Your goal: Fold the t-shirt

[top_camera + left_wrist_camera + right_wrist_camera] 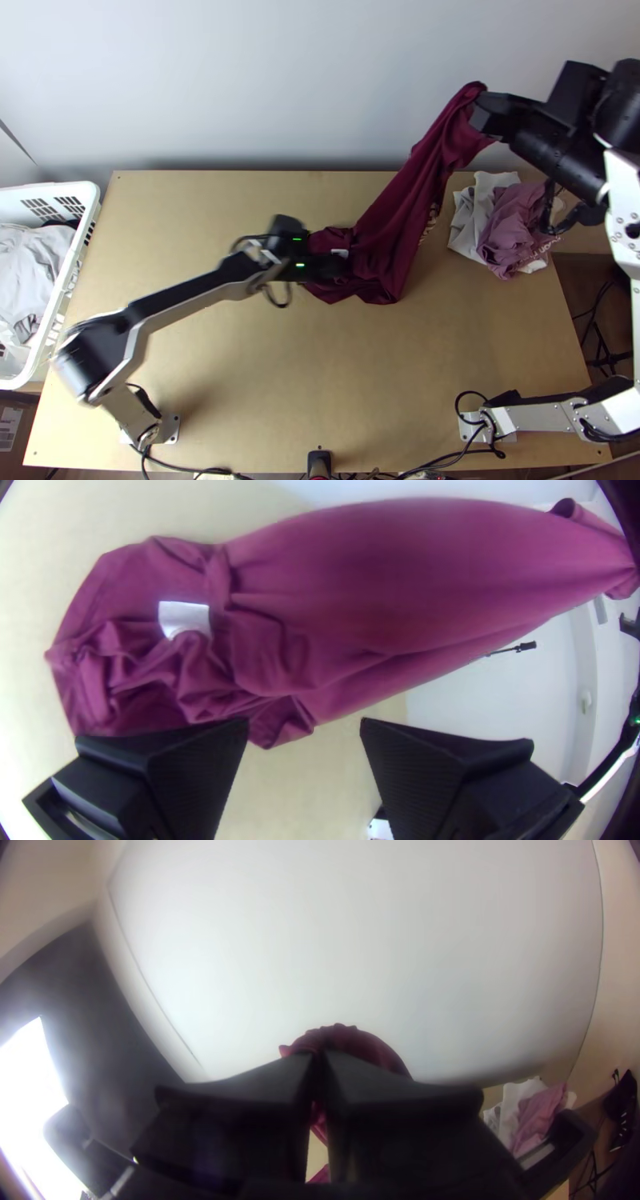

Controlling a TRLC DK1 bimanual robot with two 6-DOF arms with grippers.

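R gripper (319,1060), up high by the wall, is clenched on one bunched end of the t-shirt (404,200). L gripper (305,727), low over mid-table, has its fingers parted w/ nothing pinched btwn them; can't tell if they touch the cloth. Dark red fabric slants down from R to a crumpled heap near the middle of the table (360,384), w/ a white tag (183,617) on the heap, prob. the neck end.

Step in hand, I'd say: find a 2nd hold & open the shirt out, so v. early, no fold made. To do it well, L shd go for a clear edge or corner nr the tag, not a fistful of heap; a thick pinch wd lock the creases in. Keep R tight, as its end is gathered & cd slip. Then ease the two apart till the cloth is just taut, no yanking: soft knit, likely stretchy. Lower it slowly onto bare wood, clear of the grey & mauve clothes (512,232) on the right & the white basket (94,200) on the left. Flatten b4 folding.
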